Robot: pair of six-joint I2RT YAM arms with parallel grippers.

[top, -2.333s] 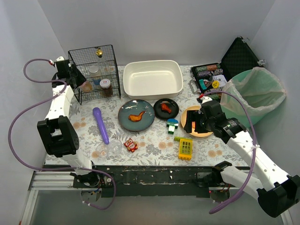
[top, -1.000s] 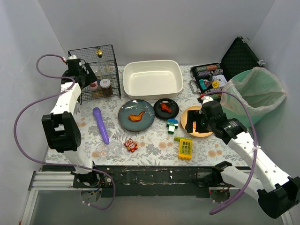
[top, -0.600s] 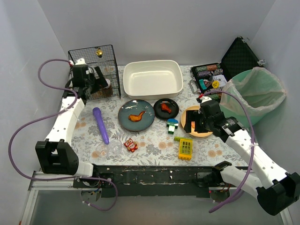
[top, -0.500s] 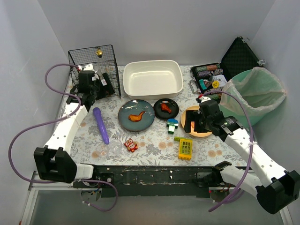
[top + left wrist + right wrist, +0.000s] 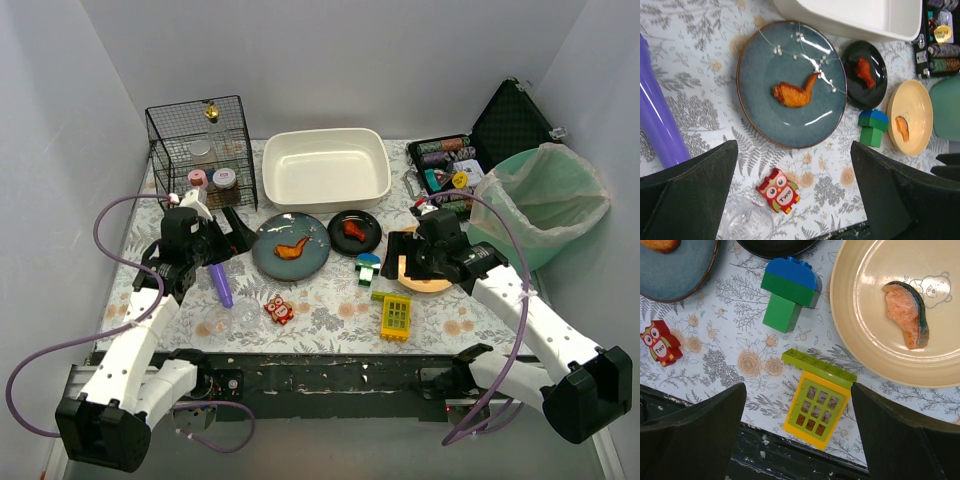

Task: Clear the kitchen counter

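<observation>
The kitchen counter [image 5: 330, 296] carries a blue-grey plate [image 5: 290, 247] with a chicken piece, a small black plate [image 5: 355, 231] and a cream plate [image 5: 430, 278] with salmon. A purple cylinder [image 5: 219, 281], a clear glass [image 5: 230, 320], a red owl block [image 5: 278, 309], a green-and-blue block [image 5: 368, 267] and a yellow window block [image 5: 396, 315] lie near the front. My left gripper [image 5: 224, 228] hangs open and empty above the cylinder's far end, with the owl [image 5: 778, 190] below its jaws. My right gripper [image 5: 405, 242] is open and empty above the window block [image 5: 819, 405].
A white basin [image 5: 325, 168] stands at the back centre. A wire cage [image 5: 203, 150] with jars is at the back left. An open black case [image 5: 447, 165] of chips and a green bagged bin [image 5: 545, 200] sit at the back right. The counter's dark front edge [image 5: 330, 372] runs below the blocks.
My left arm swung from the wire cage down toward the front, ending beside the blue-grey plate with wide jaws. My right gripper barely moved.
</observation>
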